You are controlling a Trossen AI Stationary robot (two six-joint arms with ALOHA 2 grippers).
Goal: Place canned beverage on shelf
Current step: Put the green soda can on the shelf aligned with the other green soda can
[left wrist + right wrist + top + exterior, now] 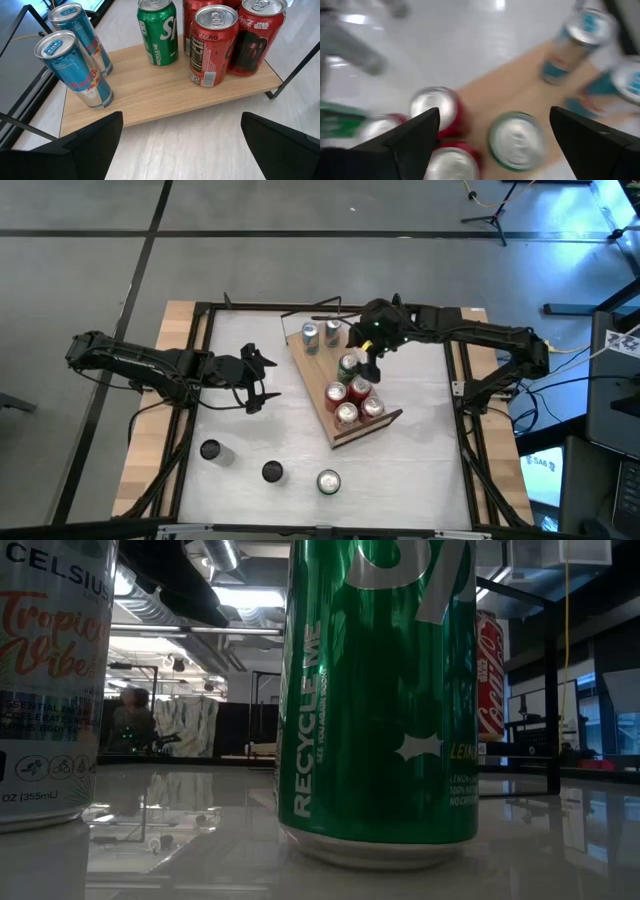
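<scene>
The right gripper [371,366], fingers spread wide and empty, hovers above the green can [347,365] standing on the shelf [318,398] (lifting straight up should avoid nudging neighbours).

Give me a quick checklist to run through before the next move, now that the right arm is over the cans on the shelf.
1. Right gripper empty, fingers apart: ok.
2. Green can upright on the shelf: ok.
3. Right gripper clear of the green can's top: ok; it hangs right over it.
4. Left gripper open, empty, beside the shelf: ok.
5. Bare board between the two blue cans and the green can: ok.
6. Three cans at the table's near edge upright for pickup: ok.
</scene>
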